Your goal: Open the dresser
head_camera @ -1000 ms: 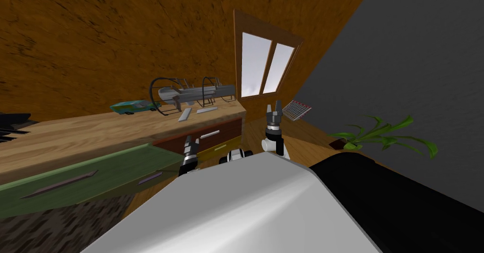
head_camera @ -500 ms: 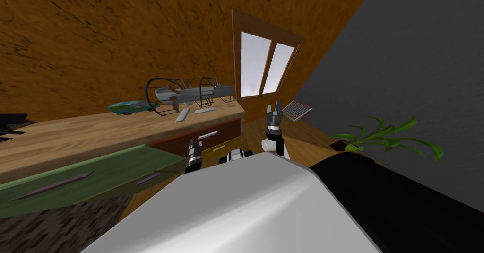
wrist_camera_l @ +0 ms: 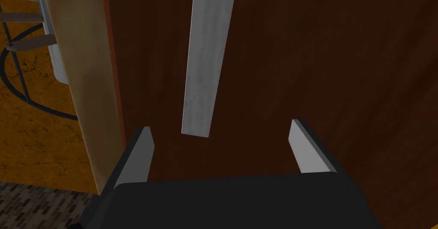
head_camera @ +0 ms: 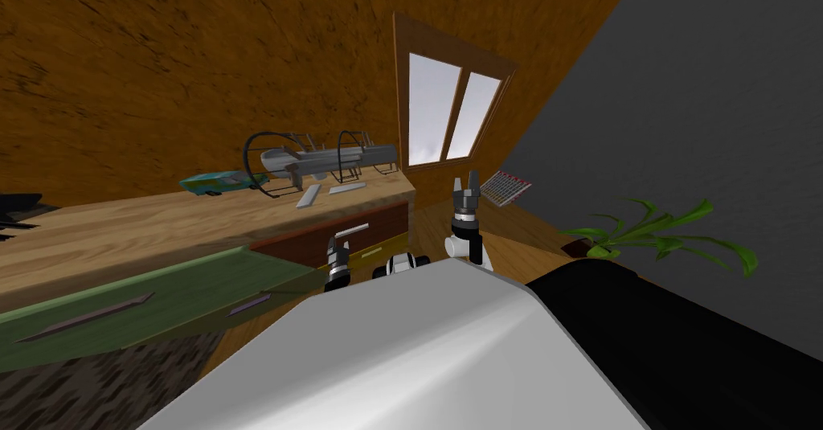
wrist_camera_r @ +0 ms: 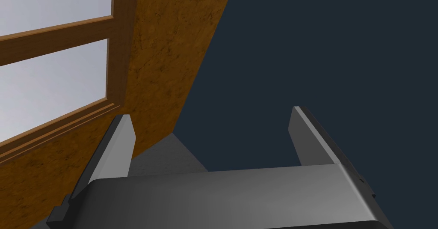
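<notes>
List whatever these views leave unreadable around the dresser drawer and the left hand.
Left wrist view: the grey handle runs out past the picture's edge, so its far end is cut off.
Same view: how far the open left hand stands off the dark brown drawer front cannot be judged.
Head view: the yellow drawer is partly hidden behind the left hand.
Head view: a black object is cut by the edge; unidentifiable.

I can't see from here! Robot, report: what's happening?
Left hand open, facing brown drawer, grey handle ungripped. Right hand open, raised, idle. Nothing blocking.
</notes>
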Available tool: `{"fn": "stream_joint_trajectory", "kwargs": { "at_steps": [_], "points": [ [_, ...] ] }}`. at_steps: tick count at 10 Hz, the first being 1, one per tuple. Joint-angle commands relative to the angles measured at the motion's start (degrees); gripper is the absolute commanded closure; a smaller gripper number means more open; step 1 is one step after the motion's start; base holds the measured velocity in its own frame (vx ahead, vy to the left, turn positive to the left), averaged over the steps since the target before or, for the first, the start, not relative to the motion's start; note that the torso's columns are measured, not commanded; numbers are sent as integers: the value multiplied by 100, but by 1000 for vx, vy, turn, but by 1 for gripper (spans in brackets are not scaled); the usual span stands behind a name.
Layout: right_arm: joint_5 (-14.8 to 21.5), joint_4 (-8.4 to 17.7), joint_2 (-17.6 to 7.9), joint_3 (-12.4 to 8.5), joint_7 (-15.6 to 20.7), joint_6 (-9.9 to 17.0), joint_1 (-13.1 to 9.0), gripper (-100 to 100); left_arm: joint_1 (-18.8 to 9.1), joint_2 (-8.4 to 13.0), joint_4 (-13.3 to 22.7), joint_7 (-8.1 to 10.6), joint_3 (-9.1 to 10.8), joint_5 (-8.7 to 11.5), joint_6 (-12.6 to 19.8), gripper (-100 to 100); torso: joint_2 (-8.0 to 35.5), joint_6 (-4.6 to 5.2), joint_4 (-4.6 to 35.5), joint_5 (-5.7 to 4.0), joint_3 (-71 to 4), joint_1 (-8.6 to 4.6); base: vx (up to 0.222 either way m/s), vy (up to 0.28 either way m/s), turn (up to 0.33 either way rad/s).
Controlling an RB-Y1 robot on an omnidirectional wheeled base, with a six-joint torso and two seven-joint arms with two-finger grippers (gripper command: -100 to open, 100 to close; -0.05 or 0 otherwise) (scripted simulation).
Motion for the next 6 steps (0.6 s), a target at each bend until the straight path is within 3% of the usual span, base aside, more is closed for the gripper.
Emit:
{"fn": "stream_joint_trajectory", "kwargs": {
  "at_steps": [1,2,6],
  "points": [
    [0,0,0,0,0,0,1,0,-1,12,-78,3,15,8,67,-100,-19,0,-4,1,-10,3,42,9,-5],
    [0,0,0,0,0,0,1,0,-2,14,-90,4,17,9,89,100,-9,0,-4,1,-7,-2,6,2,1],
    [0,1,1,1,0,1,-3,0,252,42,-380,59,-64,-8,116,100,14,1,4,-2,11,-11,-182,-45,10]
  ]
}}
